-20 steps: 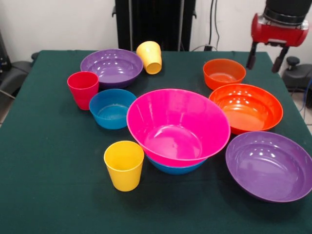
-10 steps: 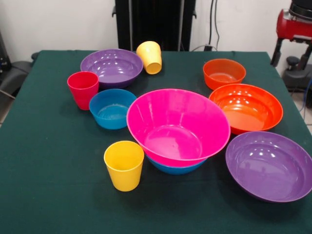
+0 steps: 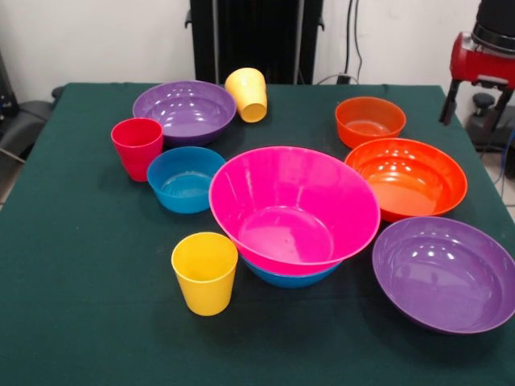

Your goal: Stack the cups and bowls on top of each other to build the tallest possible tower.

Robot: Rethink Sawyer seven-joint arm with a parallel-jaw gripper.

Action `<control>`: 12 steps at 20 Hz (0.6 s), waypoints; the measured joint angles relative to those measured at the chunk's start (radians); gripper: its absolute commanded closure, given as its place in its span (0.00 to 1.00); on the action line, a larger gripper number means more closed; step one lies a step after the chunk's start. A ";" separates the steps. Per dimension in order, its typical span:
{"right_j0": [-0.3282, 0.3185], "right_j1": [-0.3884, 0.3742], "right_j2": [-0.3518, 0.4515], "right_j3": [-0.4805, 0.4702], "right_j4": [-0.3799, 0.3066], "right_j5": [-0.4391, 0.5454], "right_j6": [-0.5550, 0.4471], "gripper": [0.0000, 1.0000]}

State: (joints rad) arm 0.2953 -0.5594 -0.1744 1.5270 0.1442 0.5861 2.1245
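On the dark green cloth table point(image 3: 80, 265): a big glossy pink plastic bowl point(image 3: 294, 211) nested in a blue plastic bowl point(image 3: 291, 277), centre. A second blue bowl point(image 3: 184, 178) stands left, beside a red-pink tumbler point(image 3: 137, 148). One yellow cup point(image 3: 205, 273) upright in front; another yellow cup point(image 3: 247, 94) tipped, against a purple bowl point(image 3: 184, 111). Two orange bowls point(image 3: 406, 178) right. Red gripper point(image 3: 475, 100) at the edge, empty, fingers apart.

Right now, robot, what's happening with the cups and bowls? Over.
Gripper up at table's edge, open, empty. Pink bowl sits on a blue bowl; everything else unstacked. Nothing in the way.
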 measured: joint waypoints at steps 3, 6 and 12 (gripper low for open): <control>0.007 0.019 -0.009 -0.014 0.000 0.000 0.000 0.00; 0.014 0.032 -0.014 -0.024 0.001 0.000 0.000 0.00; 0.029 0.048 -0.026 -0.037 0.007 0.000 0.000 0.00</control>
State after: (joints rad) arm 0.3244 -0.5111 -0.2006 1.4900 0.1511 0.5861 2.1245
